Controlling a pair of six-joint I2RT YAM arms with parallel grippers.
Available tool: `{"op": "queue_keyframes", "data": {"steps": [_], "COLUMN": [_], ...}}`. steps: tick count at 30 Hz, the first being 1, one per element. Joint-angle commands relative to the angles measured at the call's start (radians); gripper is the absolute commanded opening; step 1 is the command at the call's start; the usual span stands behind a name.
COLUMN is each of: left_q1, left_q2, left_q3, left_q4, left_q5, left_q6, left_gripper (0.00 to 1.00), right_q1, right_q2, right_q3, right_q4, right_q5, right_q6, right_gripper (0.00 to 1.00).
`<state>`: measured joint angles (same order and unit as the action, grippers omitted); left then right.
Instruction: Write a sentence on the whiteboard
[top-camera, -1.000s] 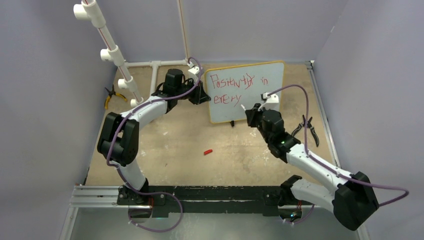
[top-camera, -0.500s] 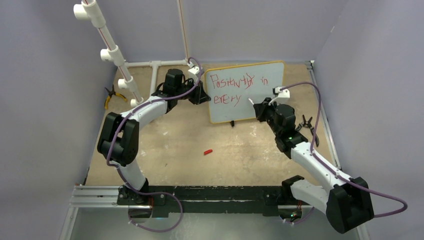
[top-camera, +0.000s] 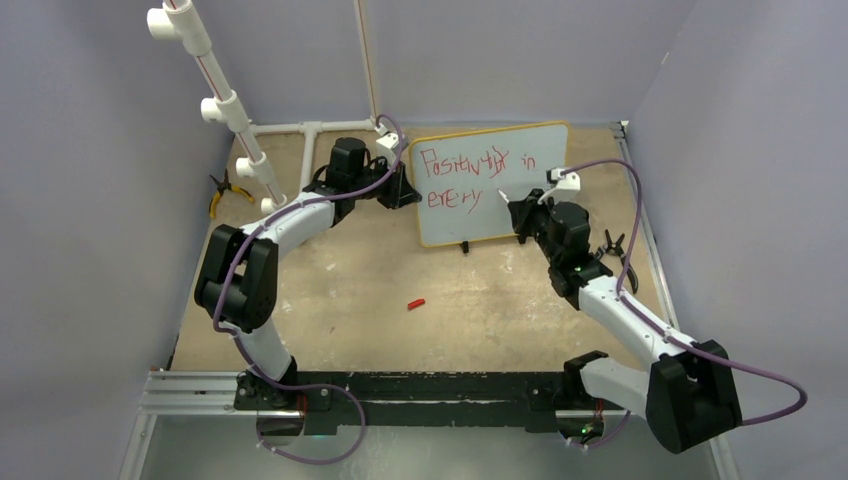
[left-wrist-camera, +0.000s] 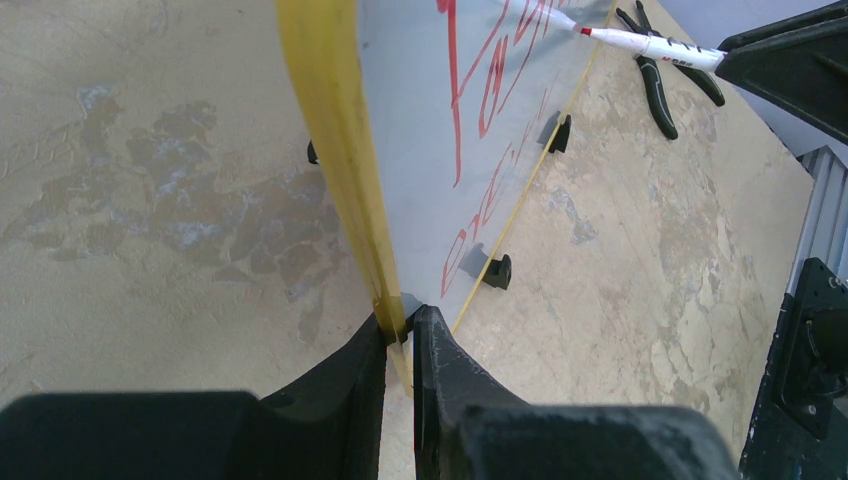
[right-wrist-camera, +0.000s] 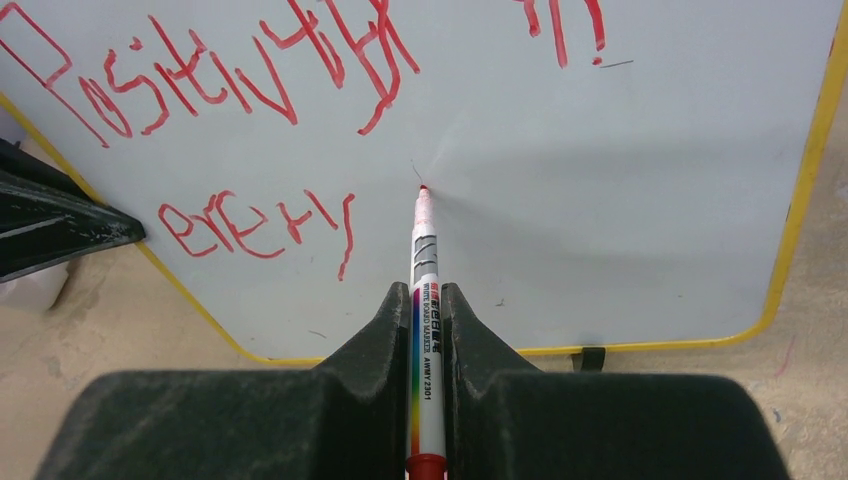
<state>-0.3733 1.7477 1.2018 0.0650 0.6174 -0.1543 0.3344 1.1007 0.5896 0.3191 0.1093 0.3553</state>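
The whiteboard (top-camera: 520, 205) stands upright on black feet at the back of the table, its yellow frame (left-wrist-camera: 330, 150) edge-on in the left wrist view. The sentence (top-camera: 470, 172) is in red: "Positivity in" above, "every" (right-wrist-camera: 250, 225) below. My left gripper (top-camera: 403, 190) (left-wrist-camera: 400, 322) is shut on the board's left edge. My right gripper (top-camera: 520, 213) (right-wrist-camera: 428, 290) is shut on a white marker (right-wrist-camera: 427, 250) (left-wrist-camera: 650, 45). Its red tip sits at the board just right of "every", beside a faint thin stroke; contact cannot be told.
A red marker cap (top-camera: 416, 303) lies on the tan table in front of the board. Black pliers (left-wrist-camera: 660, 90) lie right of the board, partly under my right arm. Yellow-handled pliers (top-camera: 222, 192) and a white pipe frame (top-camera: 225, 100) stand at the left.
My right arm has swung right and slightly toward the board, carrying the marker tip up and right of "every". The left gripper and board have not moved.
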Motion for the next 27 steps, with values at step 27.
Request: {"op": "queue_keyframes", "data": {"steps": [27], "left_q1": [0.007], "left_q2": [-0.043], "left_q3": [0.004], "left_q4": [0.048], "left_q5": [-0.015], "left_q6": [0.008], "left_gripper": [0.00], "right_q1": [-0.003], "right_q2": [0.031], "right_q3": [0.063], "right_q4": [-0.031], "right_q5": [0.024], "right_q6": [0.011], "right_gripper": [0.00]}}
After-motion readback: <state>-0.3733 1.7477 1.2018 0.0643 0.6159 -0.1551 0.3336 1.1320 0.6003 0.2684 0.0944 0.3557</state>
